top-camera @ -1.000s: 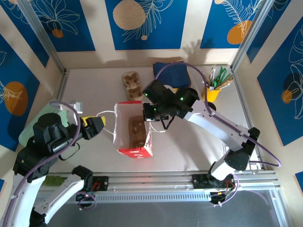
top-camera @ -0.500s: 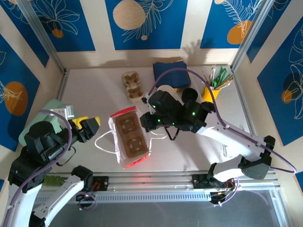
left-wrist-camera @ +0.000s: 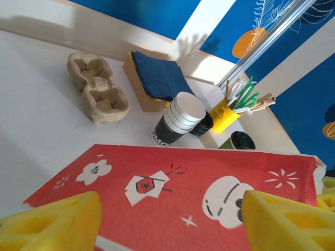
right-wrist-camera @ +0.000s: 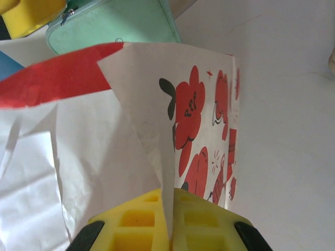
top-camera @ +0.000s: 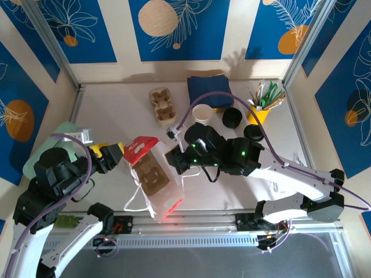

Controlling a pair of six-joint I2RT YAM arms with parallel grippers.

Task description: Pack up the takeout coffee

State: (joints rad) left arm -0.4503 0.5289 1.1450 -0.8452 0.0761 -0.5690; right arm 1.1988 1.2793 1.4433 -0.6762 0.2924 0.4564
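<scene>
One cup stack, two black lids, one bag; right pincer clamped on bag, left pincer apart

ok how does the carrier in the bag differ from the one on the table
The carrier on the table lies bare by the back wall; the carrier in the bag sits inside the red and white paper bag, nearer the arms. Nothing grips the table one; the bagged one's bag is pinched by the right gripper. Both are brown, two-cup and empty.
</scene>
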